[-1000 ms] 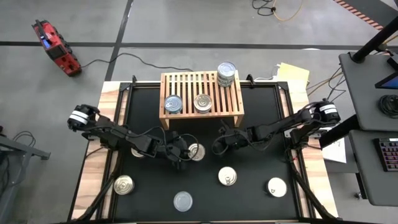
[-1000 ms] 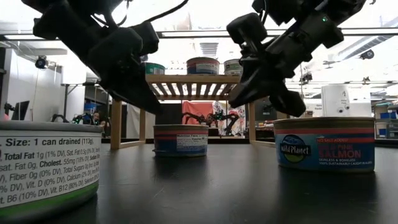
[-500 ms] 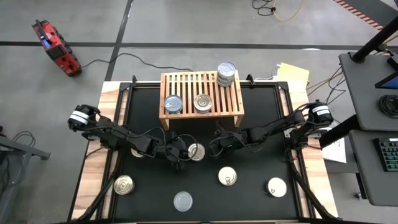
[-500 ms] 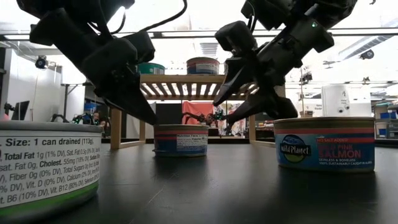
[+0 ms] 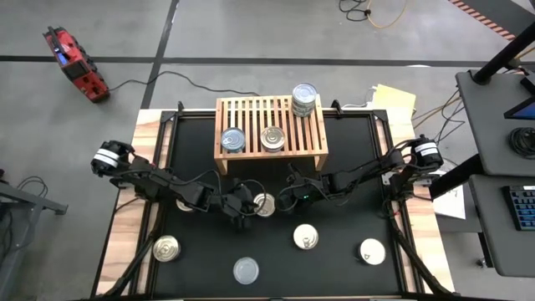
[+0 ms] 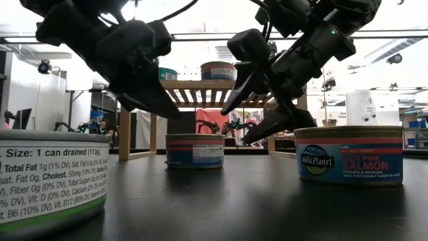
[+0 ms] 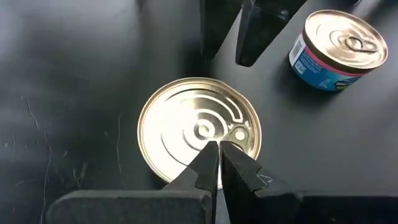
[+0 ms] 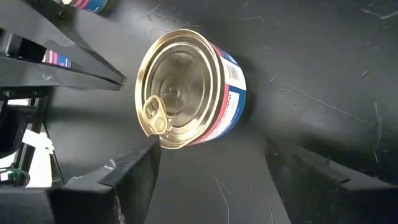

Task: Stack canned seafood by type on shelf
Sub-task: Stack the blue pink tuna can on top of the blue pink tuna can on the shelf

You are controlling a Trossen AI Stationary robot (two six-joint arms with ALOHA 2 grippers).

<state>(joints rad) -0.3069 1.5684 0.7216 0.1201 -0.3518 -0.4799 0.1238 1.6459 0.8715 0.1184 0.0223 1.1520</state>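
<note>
Centrally, the right claw [image 5: 288, 194], spread wide, faces a gold-lidded round tin [image 5: 264, 204]; the left claw [image 5: 245, 206], pressed together, sits opposite.

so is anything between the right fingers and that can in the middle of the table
Nothing visible lies between them. The right gripper is open with the can straight ahead. The left gripper, shut, hovers at the can's other side, close by.

ten cans [image 5: 305, 237], one shelf [image 5: 270, 113]
</note>
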